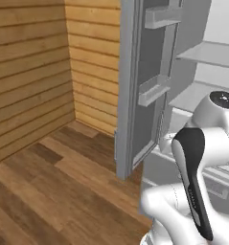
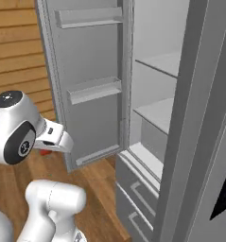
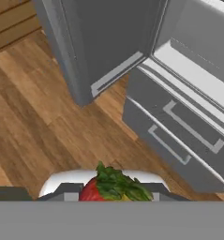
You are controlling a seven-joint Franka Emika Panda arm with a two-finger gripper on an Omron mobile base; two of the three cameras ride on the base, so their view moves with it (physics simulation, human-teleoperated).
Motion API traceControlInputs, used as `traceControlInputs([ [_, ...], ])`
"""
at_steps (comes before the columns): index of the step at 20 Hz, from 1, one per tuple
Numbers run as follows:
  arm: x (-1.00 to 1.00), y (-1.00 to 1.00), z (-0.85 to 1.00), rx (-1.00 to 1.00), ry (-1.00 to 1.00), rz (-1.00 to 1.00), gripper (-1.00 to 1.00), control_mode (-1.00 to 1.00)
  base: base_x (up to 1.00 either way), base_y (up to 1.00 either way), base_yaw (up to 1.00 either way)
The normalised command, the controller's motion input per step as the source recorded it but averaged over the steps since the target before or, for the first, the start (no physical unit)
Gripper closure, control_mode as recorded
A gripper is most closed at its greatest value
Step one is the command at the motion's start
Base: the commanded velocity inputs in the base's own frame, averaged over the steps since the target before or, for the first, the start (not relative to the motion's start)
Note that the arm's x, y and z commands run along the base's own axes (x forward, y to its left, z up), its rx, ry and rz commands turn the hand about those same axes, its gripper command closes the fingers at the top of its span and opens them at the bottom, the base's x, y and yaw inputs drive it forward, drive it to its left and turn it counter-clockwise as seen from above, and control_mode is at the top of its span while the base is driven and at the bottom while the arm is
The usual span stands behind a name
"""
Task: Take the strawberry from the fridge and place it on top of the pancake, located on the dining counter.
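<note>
One small red strawberry with a ragged green leafy cap [image 3: 111, 187] is sitting clamped in the robot's two-finger claw [image 3: 108, 196], the jaws standing wide apart around it, out in front of the tall light-grey double-door fridge [image 3: 188, 131] and above the brown wood-plank floor [image 3: 43, 122]. The fruit is already out of the fridge, so the carry to the table with the pancake looks to be the step in hand. The risks, as I judge them: the berry is soft and rounded, so it could be slipping or getting squashed if the arm is swinging hard, and the open grey fridge door with its moulded inner racks [image 2: 88, 80] is standing close beside the white arm — a wide turn could be clipping it. The hand view is showing the strawberry and the two bottom drawers with their slim handles [image 3: 179, 136], while the right base view is giving just a red speck under the wrist yet is showing the white inner shelves [image 2: 161, 111] — bare where visible.
</note>
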Motion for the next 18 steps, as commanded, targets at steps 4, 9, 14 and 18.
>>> traceControlInputs([
  [4, 0.00, 0.00, 0.00, 0.00, 0.00, 0.00, 1.00, 1.00, -0.86, 0.59, 0.72],
  [9, 0.00, 0.00, 0.00, 0.00, 0.00, 0.00, 1.00, 1.00, -0.64, 0.89, 0.75],
  [14, 0.00, 0.00, 0.00, 0.00, 0.00, 0.00, 1.00, 1.00, 0.01, 0.52, 0.76],
  [18, 0.00, 0.00, 0.00, 0.00, 0.00, 0.00, 1.00, 1.00, 0.24, 0.39, 0.32],
])
